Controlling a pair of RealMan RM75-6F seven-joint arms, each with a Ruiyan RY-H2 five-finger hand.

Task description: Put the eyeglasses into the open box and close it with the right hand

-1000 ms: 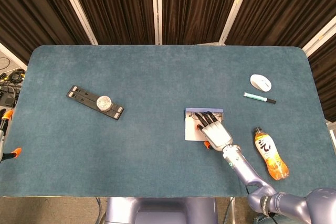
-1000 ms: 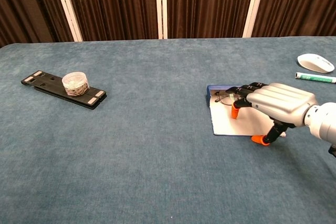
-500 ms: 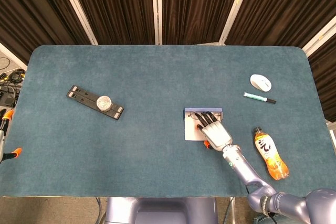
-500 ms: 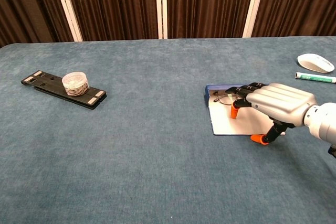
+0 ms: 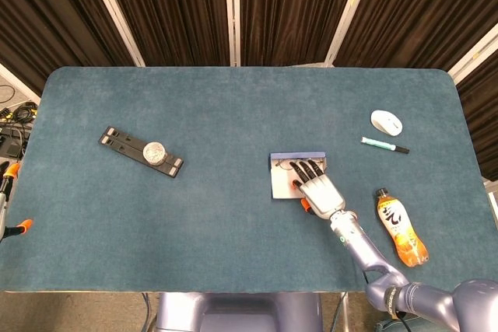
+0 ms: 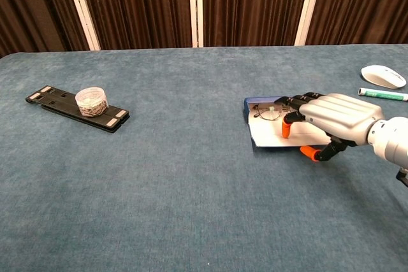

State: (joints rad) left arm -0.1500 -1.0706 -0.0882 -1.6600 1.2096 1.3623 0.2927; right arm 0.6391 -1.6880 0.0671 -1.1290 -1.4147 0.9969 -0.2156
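Observation:
The open box [image 5: 282, 178] [image 6: 260, 133] lies right of the table's middle, a blue tray with a white lid flap spread toward me. The thin-framed eyeglasses [image 6: 267, 112] [image 5: 289, 166] sit in the blue tray at the box's far edge. My right hand [image 5: 318, 189] [image 6: 334, 118] rests palm down over the white flap, its dark fingers stretched out and apart, with the tips by the glasses. Nothing is gripped in it. An orange-tipped finger [image 6: 286, 128] points down onto the flap. My left hand just shows at the left edge of the head view.
At the left a black flat stand [image 5: 140, 151] [image 6: 75, 109] carries a small clear jar [image 6: 91, 101]. A white mouse [image 5: 386, 121] and a green pen [image 5: 384, 144] lie at the far right. An orange drink bottle [image 5: 401, 227] lies right of my forearm.
My right hand has slid forward and a little left across the flap. The box has shifted the same way with it, and more of the glasses shows.

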